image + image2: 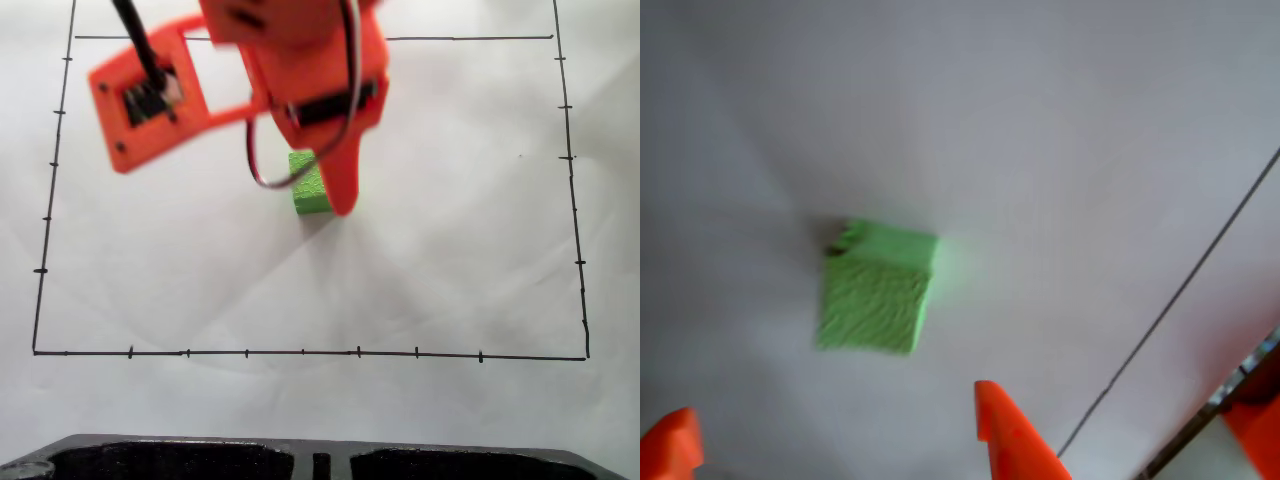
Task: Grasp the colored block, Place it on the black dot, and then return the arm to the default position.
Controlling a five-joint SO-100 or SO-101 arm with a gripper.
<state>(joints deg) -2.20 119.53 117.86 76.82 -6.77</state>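
Bright orange plastic arm (290,70), far centre in the fixed view, is blurred. The small bright green cube with pebbly faces (876,288) rests on the white paper (450,250), free of the pincer (835,435); in the wrist view two well-parted orange fingertips (1005,425) are seen nearer than it, nothing held. A dark smudge at the cube's far-left corner may be the black dot, mostly hidden. Placement appears done; retreat to default is judged next. One finger is cut off.
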